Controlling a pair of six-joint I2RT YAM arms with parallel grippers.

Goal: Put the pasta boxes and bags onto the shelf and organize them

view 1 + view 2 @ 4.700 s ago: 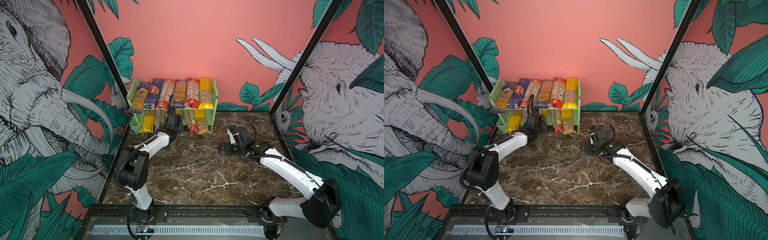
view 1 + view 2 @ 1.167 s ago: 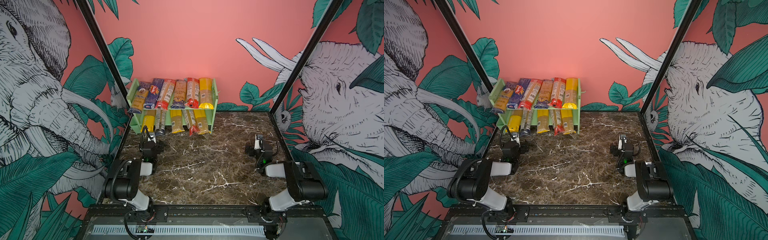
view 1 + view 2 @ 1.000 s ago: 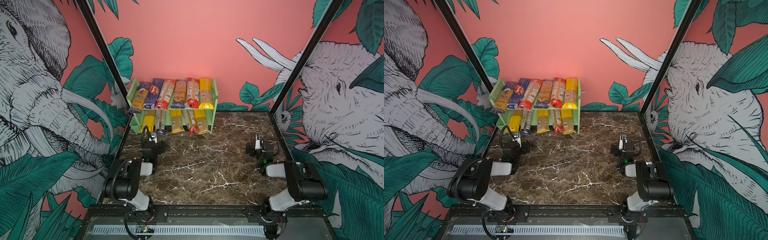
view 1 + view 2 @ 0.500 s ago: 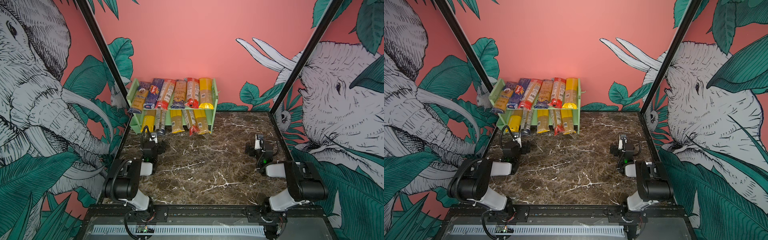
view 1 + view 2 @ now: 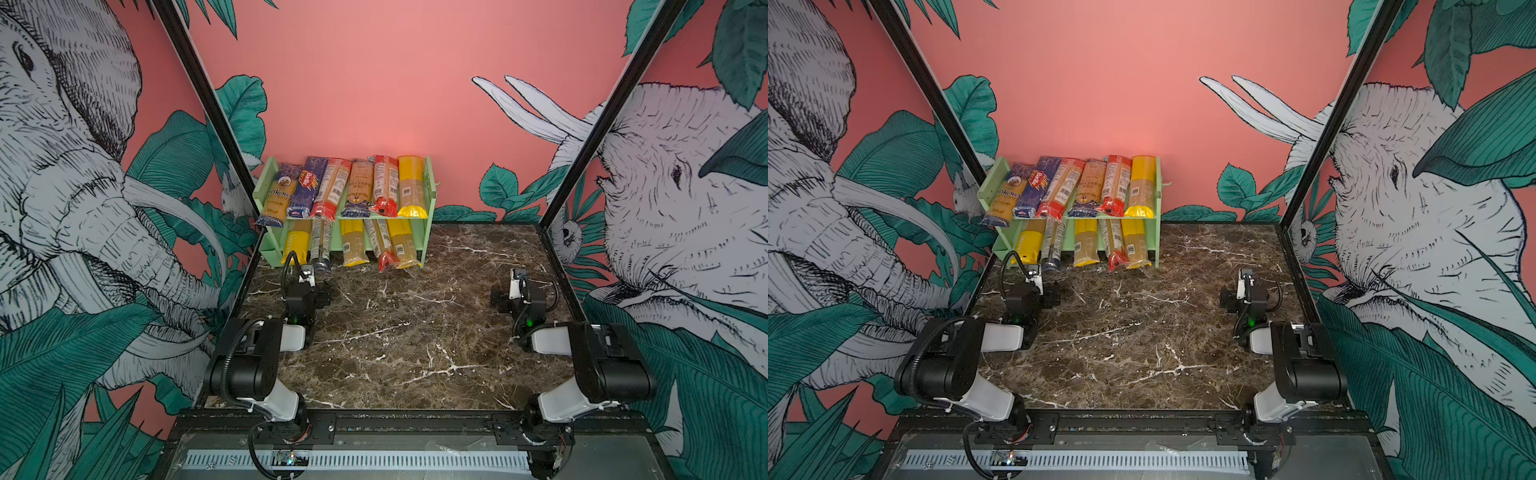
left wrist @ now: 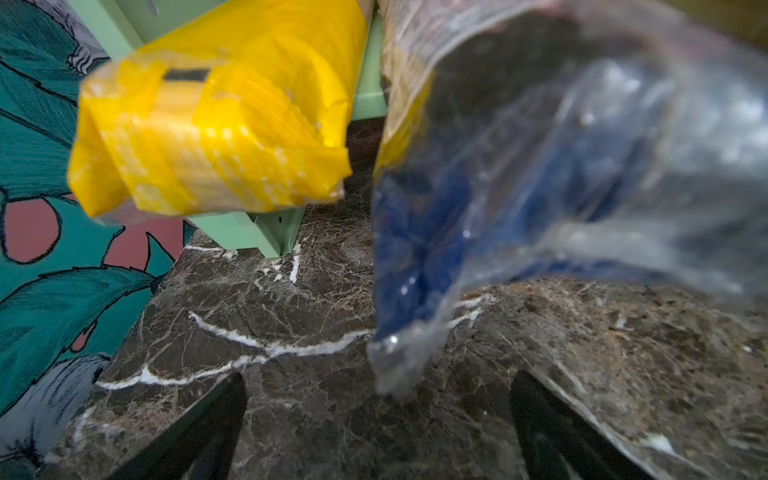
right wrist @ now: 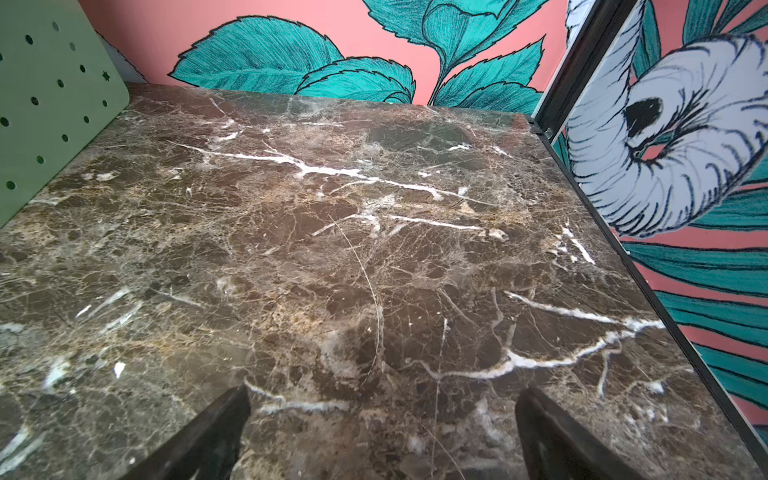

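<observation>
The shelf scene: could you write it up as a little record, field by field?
Shelf: mint-green, two tiers, at the back wall
Upper tier: six pasta packs side by side
Lower tier: five packs, ends poking out front
Table: dark marble
Left gripper: open, empty, near the lower packs
Right gripper: open, empty, above the table

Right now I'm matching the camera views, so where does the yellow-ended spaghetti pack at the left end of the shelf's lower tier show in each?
Both top views: the yellow-ended pack lies at the left end of the mint-green shelf, on its lower tier.
Left wrist: close up, beside the blue-ended clear pack.
Right wrist: not in it.
Shared landmark: the mint-green shelf; the right wrist shows only its peg-holed side panel.
</observation>
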